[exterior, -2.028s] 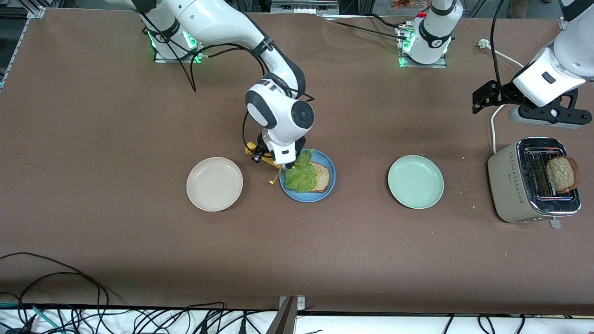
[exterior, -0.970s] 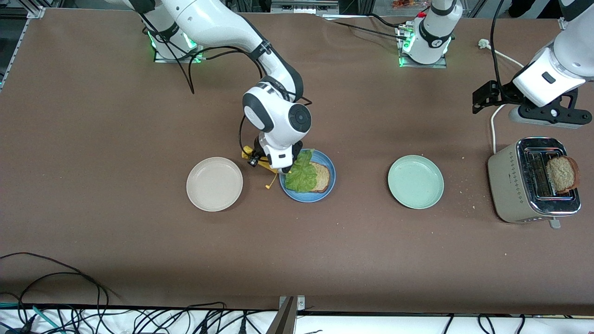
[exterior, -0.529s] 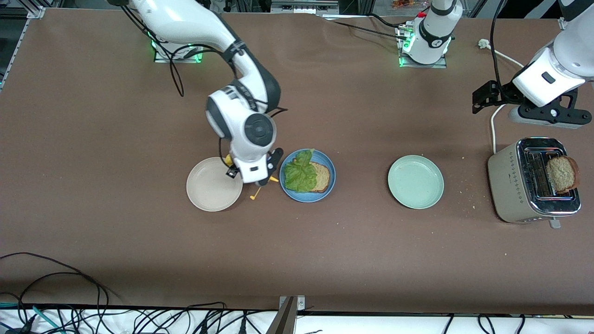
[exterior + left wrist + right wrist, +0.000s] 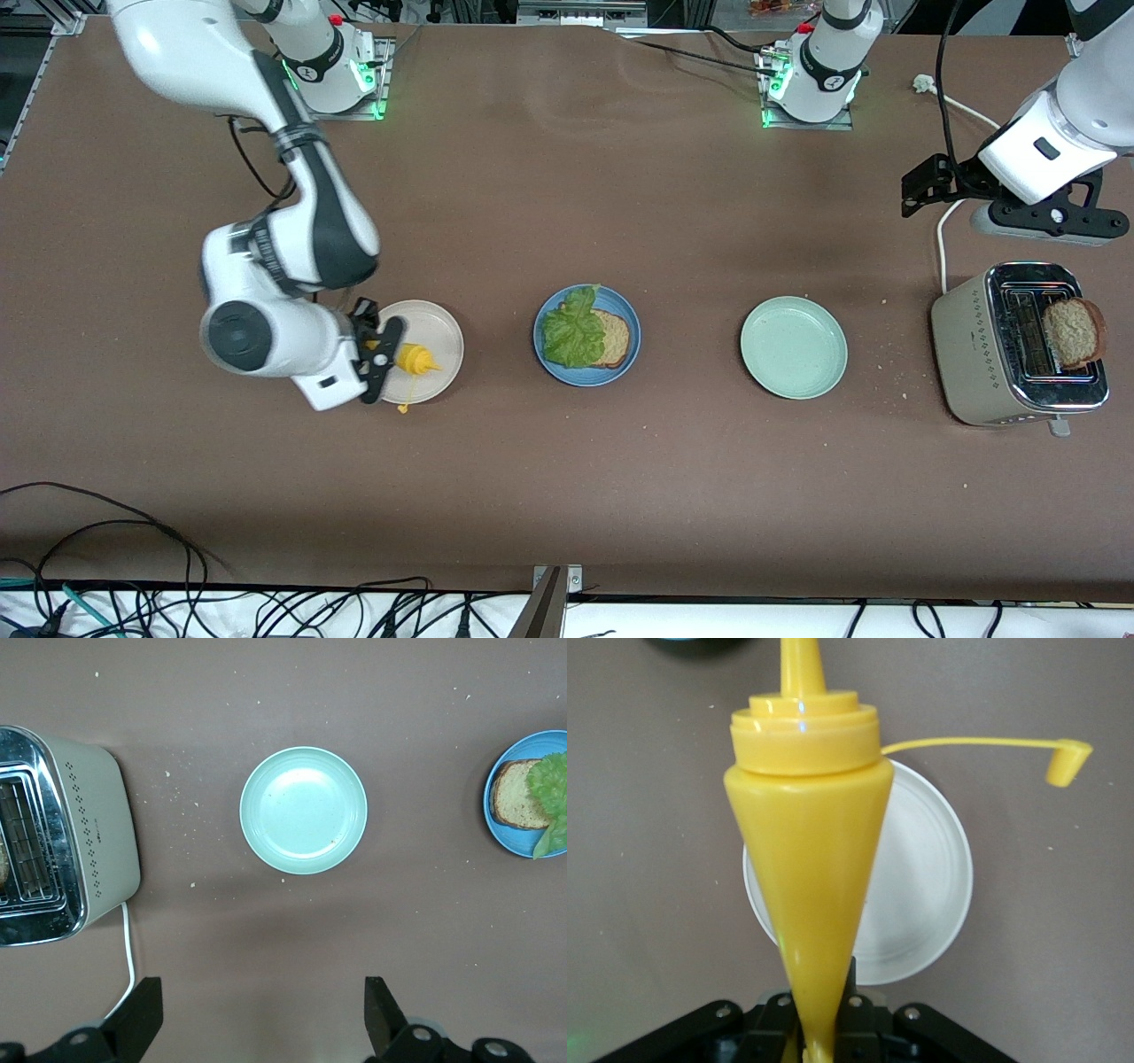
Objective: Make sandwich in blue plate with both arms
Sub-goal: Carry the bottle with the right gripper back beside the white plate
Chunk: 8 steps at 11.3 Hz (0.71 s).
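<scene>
The blue plate point(image 4: 586, 379) point(image 4: 512, 840) holds one brown bread slice point(image 4: 615, 339) point(image 4: 512, 795) with a green lettuce leaf point(image 4: 571, 333) point(image 4: 551, 787) lying on it. A second bread slice point(image 4: 1074, 332) sticks up out of the toaster point(image 4: 979, 354). My right gripper point(image 4: 381, 351) point(image 4: 819, 1028) is shut on a yellow squeeze bottle point(image 4: 415, 360) point(image 4: 806, 859), held sideways over the beige-white plate point(image 4: 440, 330) point(image 4: 921, 895), its cap point(image 4: 1067, 762) dangling on a strap. My left gripper point(image 4: 926, 186) point(image 4: 263, 992) waits open over bare table beside the toaster.
A pale mint-green plate point(image 4: 794, 346) point(image 4: 304, 810) sits between the blue plate and the toaster point(image 4: 84, 833). The toaster's white cord point(image 4: 943, 248) runs toward the arm bases. Crumbs dot the table round the toaster. Loose cables hang along the table's near edge.
My right arm has swung the yellow bottle away from the blue plate toward its own end of the table, now over the beige-white plate. The left arm has not moved.
</scene>
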Each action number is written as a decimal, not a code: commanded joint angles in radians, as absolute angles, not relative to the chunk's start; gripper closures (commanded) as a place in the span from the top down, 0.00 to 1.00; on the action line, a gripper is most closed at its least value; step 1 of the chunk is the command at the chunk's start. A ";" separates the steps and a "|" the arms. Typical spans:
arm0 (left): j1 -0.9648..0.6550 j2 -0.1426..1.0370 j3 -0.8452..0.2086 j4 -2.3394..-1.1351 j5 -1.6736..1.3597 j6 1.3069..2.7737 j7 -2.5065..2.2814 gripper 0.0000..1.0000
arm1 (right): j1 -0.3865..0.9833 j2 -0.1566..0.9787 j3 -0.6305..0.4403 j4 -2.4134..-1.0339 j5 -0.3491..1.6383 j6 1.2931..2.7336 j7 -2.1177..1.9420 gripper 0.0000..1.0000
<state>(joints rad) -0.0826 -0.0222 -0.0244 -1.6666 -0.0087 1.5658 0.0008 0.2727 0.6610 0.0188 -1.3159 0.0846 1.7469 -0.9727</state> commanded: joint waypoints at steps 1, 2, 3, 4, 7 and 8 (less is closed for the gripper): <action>-0.086 -0.021 -0.023 -1.654 0.006 1.552 0.009 1.00 | 0.129 0.658 0.052 -1.324 0.242 1.732 -1.210 0.00; -0.086 -0.021 -0.023 -1.654 0.006 1.552 0.009 1.00 | 0.089 0.663 0.057 -1.322 0.288 1.730 -1.292 0.00; -0.086 -0.021 -0.023 -1.654 0.006 1.552 0.009 1.00 | 0.043 0.675 0.061 -1.322 0.337 1.729 -1.368 0.00; -0.086 -0.021 -0.023 -1.654 0.006 1.552 0.009 1.00 | -0.013 0.693 0.092 -1.321 0.388 1.727 -1.446 0.00; -0.086 -0.021 -0.023 -1.654 0.006 1.551 0.009 1.00 | -0.243 0.785 0.294 -1.321 0.402 1.726 -1.600 0.00; -0.086 -0.021 -0.023 -1.654 0.006 1.551 0.009 1.00 | -0.311 0.832 0.340 -1.319 0.402 1.726 -1.674 0.00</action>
<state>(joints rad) -0.0827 -0.0222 -0.0242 -1.6666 -0.0087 1.5658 0.0008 -0.1590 0.7453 0.2127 -1.3287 0.3789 1.7367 -1.5422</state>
